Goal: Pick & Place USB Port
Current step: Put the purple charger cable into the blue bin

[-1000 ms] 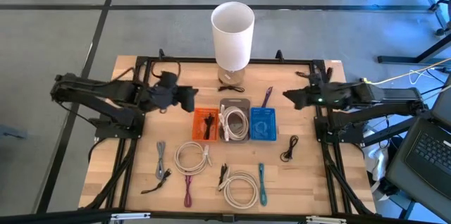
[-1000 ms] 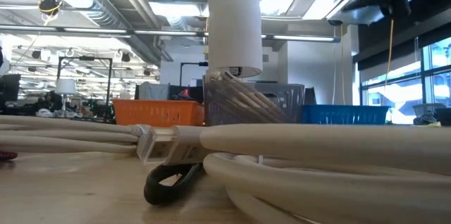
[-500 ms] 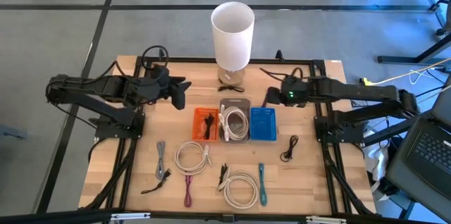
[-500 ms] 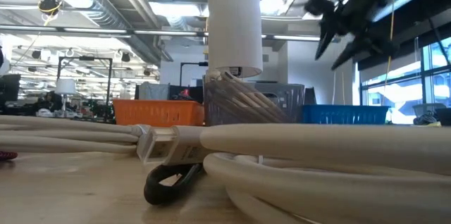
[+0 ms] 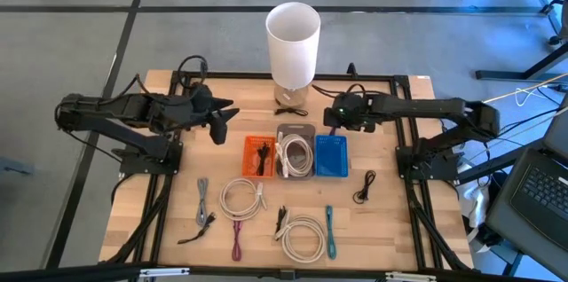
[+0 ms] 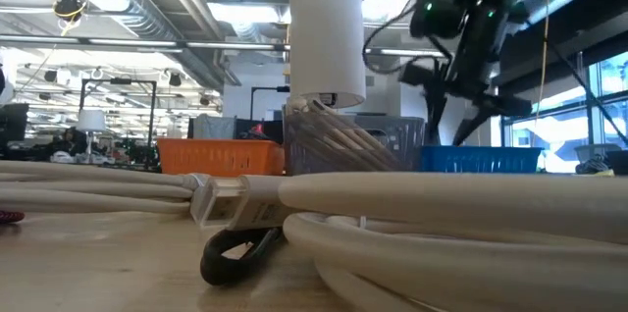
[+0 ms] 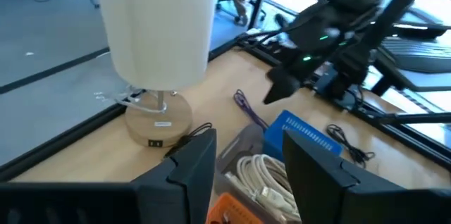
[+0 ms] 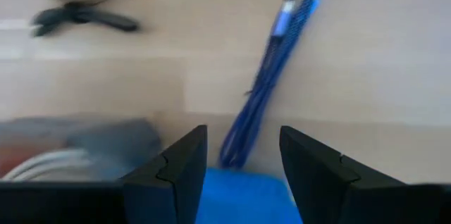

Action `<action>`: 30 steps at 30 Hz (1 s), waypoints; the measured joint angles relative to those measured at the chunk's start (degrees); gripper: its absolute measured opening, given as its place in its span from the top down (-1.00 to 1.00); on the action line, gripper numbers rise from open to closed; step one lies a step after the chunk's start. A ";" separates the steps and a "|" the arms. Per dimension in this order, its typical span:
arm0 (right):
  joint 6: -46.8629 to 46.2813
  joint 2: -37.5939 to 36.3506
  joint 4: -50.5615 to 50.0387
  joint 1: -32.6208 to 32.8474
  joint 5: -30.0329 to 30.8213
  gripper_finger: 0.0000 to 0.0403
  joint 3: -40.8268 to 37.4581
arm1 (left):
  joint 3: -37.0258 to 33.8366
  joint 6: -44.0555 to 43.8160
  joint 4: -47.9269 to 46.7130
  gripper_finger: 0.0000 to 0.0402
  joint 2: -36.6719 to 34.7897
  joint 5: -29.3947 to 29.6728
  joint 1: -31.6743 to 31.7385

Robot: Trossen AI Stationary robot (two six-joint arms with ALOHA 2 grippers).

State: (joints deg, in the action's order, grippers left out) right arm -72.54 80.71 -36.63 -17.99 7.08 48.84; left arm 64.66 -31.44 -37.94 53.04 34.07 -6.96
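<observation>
A blue-purple USB cable [image 8: 271,69] lies bundled and straight on the wood, its near end beside the blue basket [image 5: 331,155]; the left wrist view shows the cable [image 7: 250,111] too. My right gripper [image 8: 243,136] hangs open just above that near end, fingers slanting down, touching nothing. In the high view the right gripper [image 5: 332,121] sits right of the white lamp's base [image 5: 290,97]. My left gripper [image 5: 222,124] is open and raised over the table, left of the lamp, pointing toward the baskets.
Orange [image 5: 258,156], grey [image 5: 295,151] and blue baskets stand in a row mid-table; the grey one holds a white cable. Several loose cables lie nearer the front: white coils [image 5: 242,199], [image 5: 303,236], grey, purple, teal, and a black one [image 5: 365,186]. The tall lamp [image 5: 293,34] stands at the far edge.
My right gripper has swung from the table's right side toward the middle and come down, tipping to point steeply down over the blue-purple cable; it stays open. My left gripper has drawn back a little toward the left edge and rolled about its own line.
</observation>
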 joint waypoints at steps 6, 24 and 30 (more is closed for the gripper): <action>2.46 5.44 3.42 -2.49 0.82 0.10 0.00 | 0.00 3.51 0.01 0.22 -2.38 -1.64 0.00; 8.68 16.51 7.25 -4.78 1.24 0.24 0.26 | 0.00 7.38 0.01 0.22 -3.93 -0.28 0.00; 12.37 16.72 6.65 -4.78 1.75 0.74 0.15 | 0.00 7.23 0.03 0.22 -3.92 -0.23 0.00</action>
State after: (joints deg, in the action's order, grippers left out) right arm -60.16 97.43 -29.98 -22.77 8.83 48.99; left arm 64.66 -24.21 -37.91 49.12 33.85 -6.96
